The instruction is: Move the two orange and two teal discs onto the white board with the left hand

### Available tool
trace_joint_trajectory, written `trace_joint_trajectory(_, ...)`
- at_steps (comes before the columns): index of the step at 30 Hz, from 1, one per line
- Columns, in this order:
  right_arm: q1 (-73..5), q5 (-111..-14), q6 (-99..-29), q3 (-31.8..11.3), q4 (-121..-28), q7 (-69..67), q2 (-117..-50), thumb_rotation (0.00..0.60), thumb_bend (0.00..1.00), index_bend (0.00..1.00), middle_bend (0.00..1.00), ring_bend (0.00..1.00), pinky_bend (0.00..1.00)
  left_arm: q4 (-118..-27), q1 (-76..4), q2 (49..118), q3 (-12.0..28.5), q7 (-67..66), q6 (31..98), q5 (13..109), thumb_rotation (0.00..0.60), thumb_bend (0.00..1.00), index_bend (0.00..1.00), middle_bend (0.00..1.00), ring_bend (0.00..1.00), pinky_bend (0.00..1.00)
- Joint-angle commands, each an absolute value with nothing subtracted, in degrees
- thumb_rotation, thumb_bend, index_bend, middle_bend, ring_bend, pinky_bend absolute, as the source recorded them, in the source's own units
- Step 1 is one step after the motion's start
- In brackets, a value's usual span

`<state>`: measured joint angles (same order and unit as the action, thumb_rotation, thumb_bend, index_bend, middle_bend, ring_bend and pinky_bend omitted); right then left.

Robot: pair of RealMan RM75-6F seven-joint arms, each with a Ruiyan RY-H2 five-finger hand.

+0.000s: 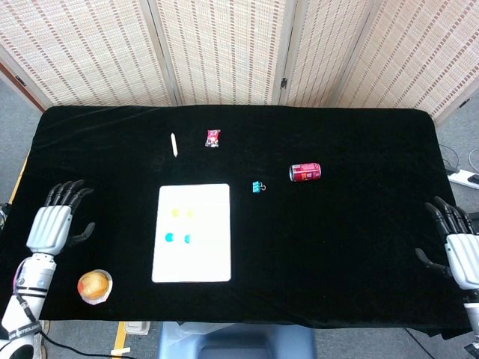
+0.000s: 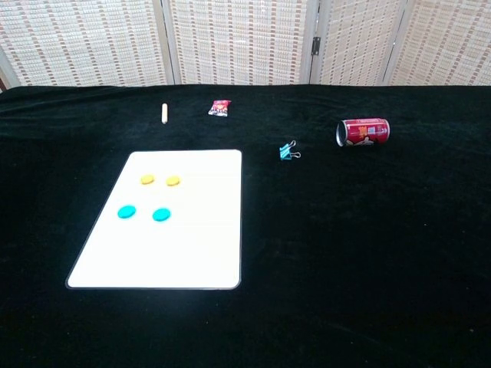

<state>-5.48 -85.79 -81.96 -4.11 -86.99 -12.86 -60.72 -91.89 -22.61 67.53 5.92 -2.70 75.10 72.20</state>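
Note:
The white board (image 1: 203, 258) (image 2: 176, 253) lies flat on the black table. Two orange discs (image 2: 146, 180) (image 2: 173, 181) sit side by side on its far half, pale in the head view (image 1: 176, 213) (image 1: 190, 213). Two teal discs (image 2: 126, 211) (image 2: 160, 215) lie just nearer, also in the head view (image 1: 170, 238) (image 1: 187, 239). My left hand (image 1: 54, 226) hangs open by the table's left edge, well away from the board, holding nothing. My right hand (image 1: 458, 247) is open at the far right edge. Neither hand appears in the chest view.
A red can (image 1: 305, 172) (image 2: 363, 131) lies on its side at the right, a teal binder clip (image 1: 257, 186) (image 2: 288, 150) beside the board. A white stick (image 1: 174, 143) (image 2: 164, 113) and a red sweet wrapper (image 1: 213, 137) (image 2: 220, 108) lie beyond it. An orange fruit (image 1: 93, 284) sits at the front left.

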Motion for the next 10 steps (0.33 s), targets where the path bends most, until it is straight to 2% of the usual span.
trace_joint_trajectory(1, -5.5, -85.92, -81.46, -3.65, -86.98, -14.64, -60.87, 0.6, 0.34, 0.0, 0.01, 0.01, 0.01, -93.67, -19.25, 66.52, 4.6, -3.48, 78.82, 72.4, 0.6, 0.39, 0.2, 0.1, 0.0, 0.0)
trace_joint_trajectory(10, -4.21, -86.89, -83.95, -3.2, -87.24, -16.18, -61.7, 0.6, 0.34, 0.0, 0.0, 0.0, 0.01, -96.13, -12.27, 67.14, 2.19, -5.17, 87.74, 76.29, 0.6, 0.39, 0.19, 0.08, 0.0, 0.0)
